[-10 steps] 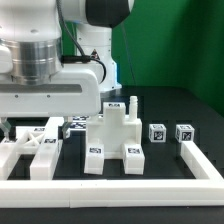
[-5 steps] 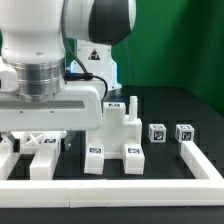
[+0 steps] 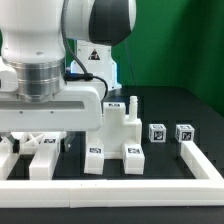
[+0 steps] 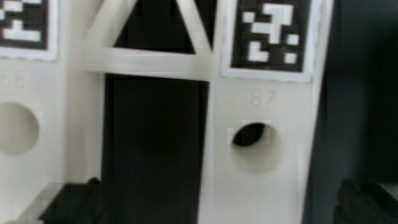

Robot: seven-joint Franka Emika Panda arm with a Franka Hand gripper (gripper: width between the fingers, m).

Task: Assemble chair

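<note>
Two-finger pincer [image 3: 40, 138] spread most of the way and holding nothing. Over the last second the arm has shifted slightly and lowered a little over the ladder-like chair part [image 3: 42, 152], and is still moving slowly. The approach therefore looks unfinished, and lowering further over the part is judged to be the next step. In the wrist view, the part's tagged rail [image 4: 267, 120], pierced by a small hole, runs between the fingertips [image 4: 68, 208]; contact cannot be made out. The notched chair block [image 3: 115, 135] stands just beside the pincer, toward the exterior view's right, and the small tagged cubes [image 3: 157, 131] lie well apart from it, farther that way
</note>
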